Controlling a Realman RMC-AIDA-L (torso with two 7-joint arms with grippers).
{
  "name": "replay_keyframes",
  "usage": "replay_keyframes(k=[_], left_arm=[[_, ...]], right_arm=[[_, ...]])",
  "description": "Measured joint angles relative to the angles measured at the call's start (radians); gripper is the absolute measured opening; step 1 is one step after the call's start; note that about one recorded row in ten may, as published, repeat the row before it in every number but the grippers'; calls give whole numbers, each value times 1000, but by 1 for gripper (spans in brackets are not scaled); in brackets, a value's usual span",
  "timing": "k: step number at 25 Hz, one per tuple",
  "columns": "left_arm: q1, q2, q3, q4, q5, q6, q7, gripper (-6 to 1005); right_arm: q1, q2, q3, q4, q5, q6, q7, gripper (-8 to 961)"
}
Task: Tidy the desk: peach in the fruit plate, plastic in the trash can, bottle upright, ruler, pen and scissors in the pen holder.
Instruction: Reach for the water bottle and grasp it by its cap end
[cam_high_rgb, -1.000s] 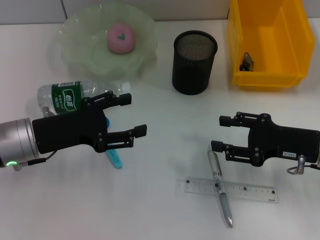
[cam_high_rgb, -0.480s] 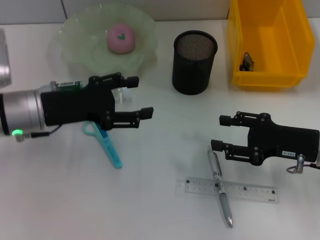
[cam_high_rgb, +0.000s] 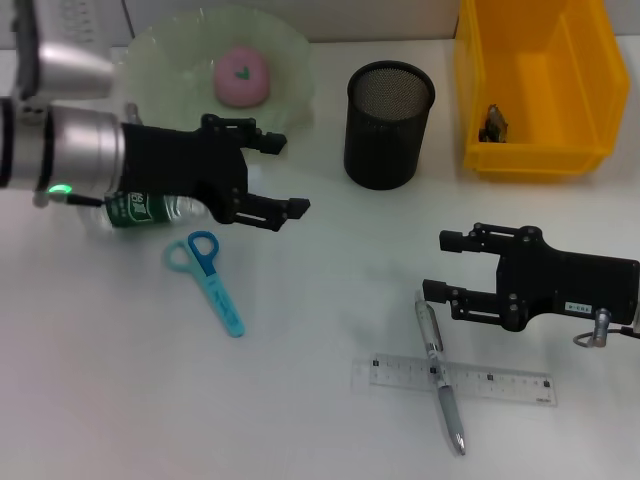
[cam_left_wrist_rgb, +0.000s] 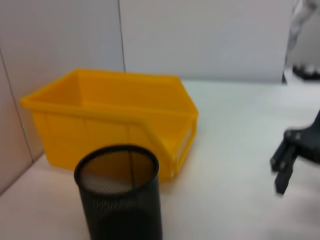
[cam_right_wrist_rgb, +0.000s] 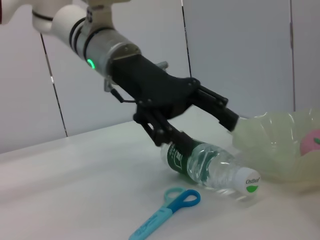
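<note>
My left gripper is open and hovers over the bottle, a clear one with a green label that lies on its side and is mostly hidden under the arm. It shows in the right wrist view too. The blue scissors lie just in front of it. The pink peach sits in the green fruit plate. My right gripper is open and empty, just above the silver pen, which lies across the clear ruler. The black mesh pen holder stands empty at the back.
A yellow bin at the back right holds a small dark scrap. The left wrist view shows the bin, the pen holder and the right gripper's fingers farther off. A wall runs behind the desk.
My left arm has swung back and away from me, off the scissors and over the bottle. The scissors now lie in plain view. The right arm has not moved.
</note>
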Motion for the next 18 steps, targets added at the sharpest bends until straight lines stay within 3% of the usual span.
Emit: replay_keyframes(k=[2,3,4,10,18], left_arm=[[-49,-30,0,60,181,-37,-68,860],[-49,-30,0,60,181,-37,-68,860],[-73,-46,0,78,263,-49,-94,860],[-101,-57,3,92,337,-54,-118,860],[-196,-67,67,98,572,-112,-222,860]], right_arm=[[1,0,1,0,0,0,0,677],[1,0,1,0,0,0,0,677],[2,0,4,0,0,0,0,678],[4,0,8,0,1,0,0,678],[1,0,11,-9,4,0,6,678]])
